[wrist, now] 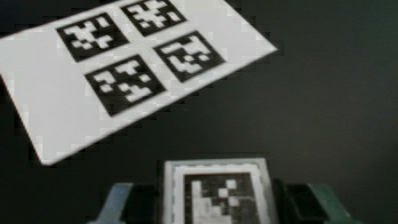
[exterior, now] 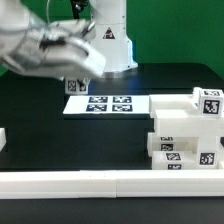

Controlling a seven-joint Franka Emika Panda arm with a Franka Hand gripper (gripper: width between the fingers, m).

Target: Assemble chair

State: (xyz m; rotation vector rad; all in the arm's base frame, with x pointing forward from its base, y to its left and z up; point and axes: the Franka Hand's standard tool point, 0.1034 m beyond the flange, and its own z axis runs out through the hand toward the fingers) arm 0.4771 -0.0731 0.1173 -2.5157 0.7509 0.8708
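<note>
My gripper hangs above the black table at the exterior view's upper left, just behind the marker board. It is shut on a small white chair part with a black-and-white tag. In the wrist view that part sits between the two dark fingers, and the marker board lies at the upper left. The other chair parts, chunky white tagged blocks and slabs, are stacked together at the exterior view's right.
A long plain white rail runs along the table's front edge. A small white piece sits at the exterior view's left edge. The robot's white base stands at the back.
</note>
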